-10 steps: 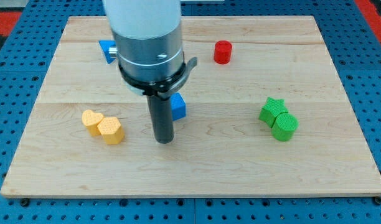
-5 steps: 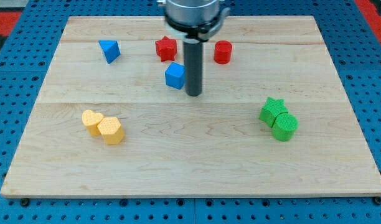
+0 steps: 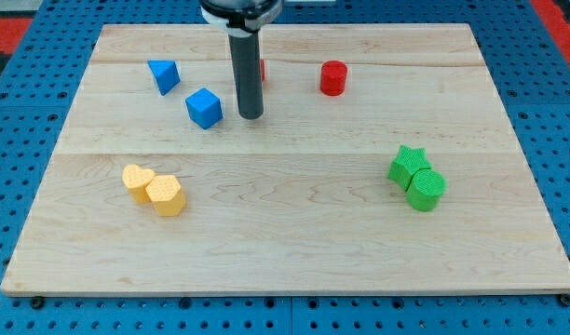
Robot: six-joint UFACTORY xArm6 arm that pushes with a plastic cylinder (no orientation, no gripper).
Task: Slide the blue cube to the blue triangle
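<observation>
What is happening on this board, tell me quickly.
A robot arm's dark rod is pushing the small blue cube across the wooden board toward the blue triangle. My tip sits just to the view's right of the cube, with a small gap. The cube lies below and right of the triangle, close but not touching.

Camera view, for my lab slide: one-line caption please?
My tip sits just right of the blue cube, which lies near the blue triangle.
</observation>
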